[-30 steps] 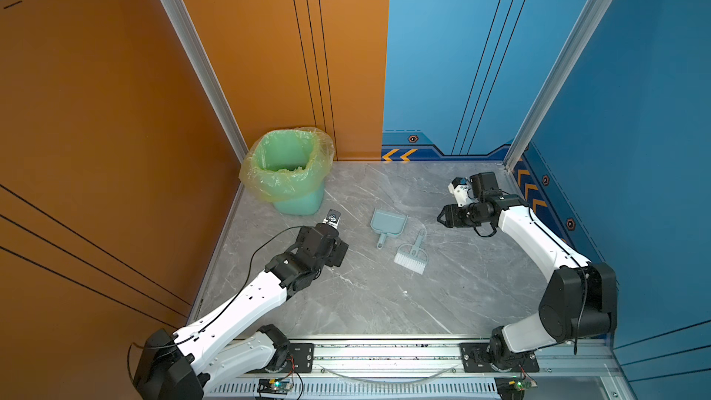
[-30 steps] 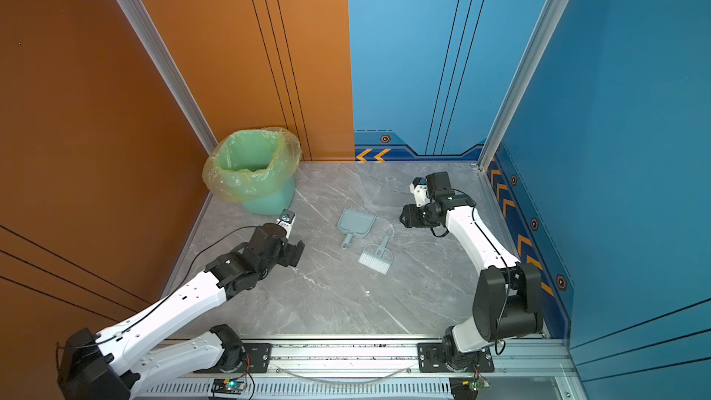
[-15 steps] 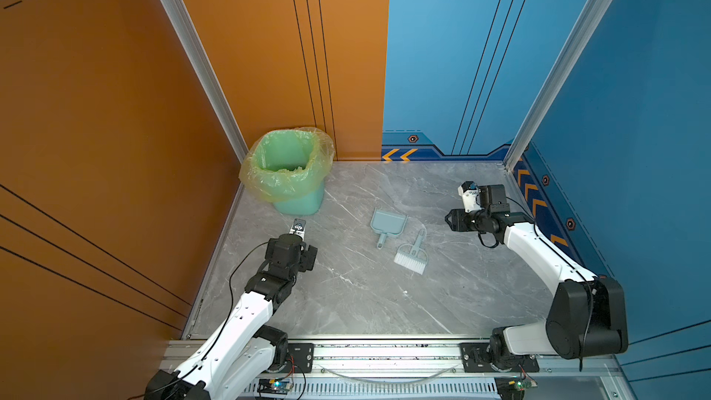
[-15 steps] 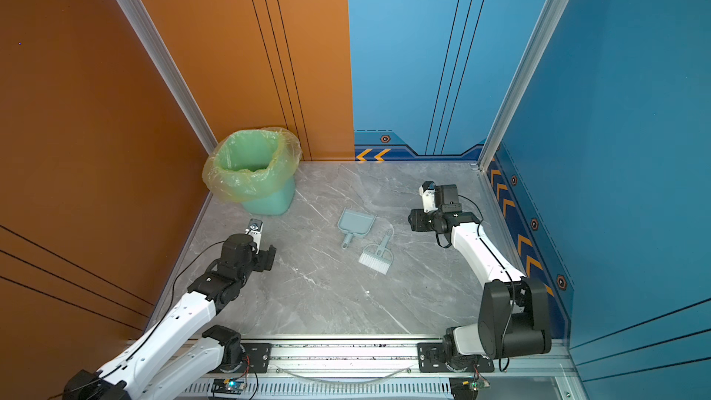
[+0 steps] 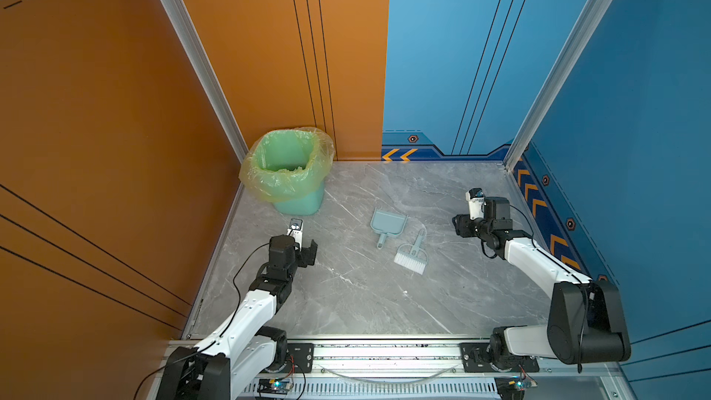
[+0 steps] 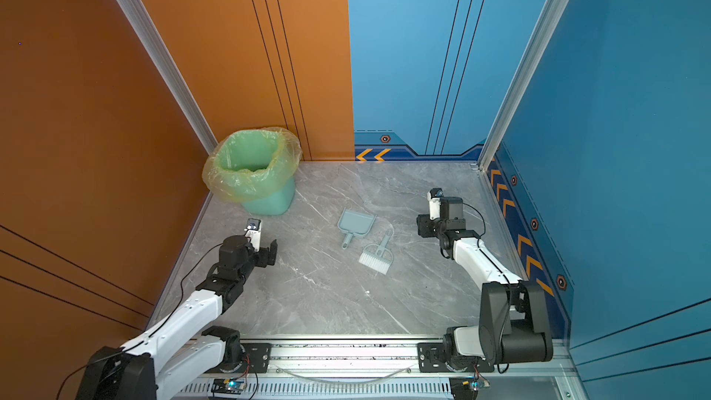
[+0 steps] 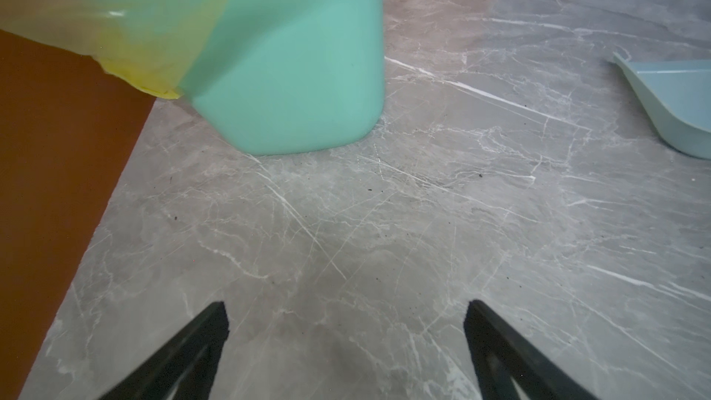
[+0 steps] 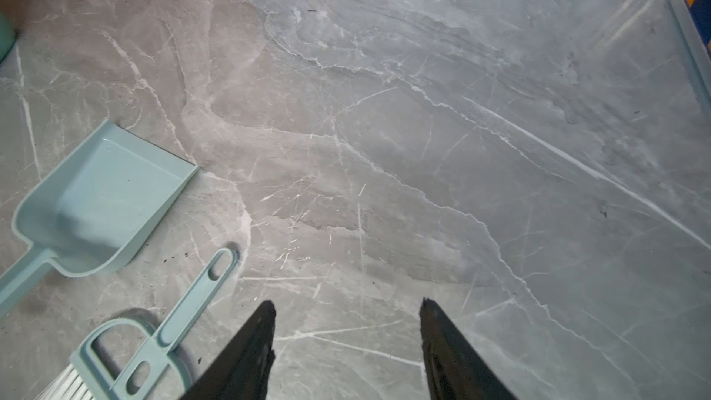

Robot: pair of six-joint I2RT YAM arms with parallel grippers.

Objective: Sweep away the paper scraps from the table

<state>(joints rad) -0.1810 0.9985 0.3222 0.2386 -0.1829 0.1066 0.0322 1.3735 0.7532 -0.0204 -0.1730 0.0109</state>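
Table (image 5: 365, 302) beneath parted left pincer (image 7: 346, 303), right pincer (image 8: 347, 302)

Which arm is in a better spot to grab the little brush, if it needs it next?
Right, probably. The brush has its handle lying just beside the open right end effector. The left end effector, also open, faces the bin, with only the dustpan in its view.
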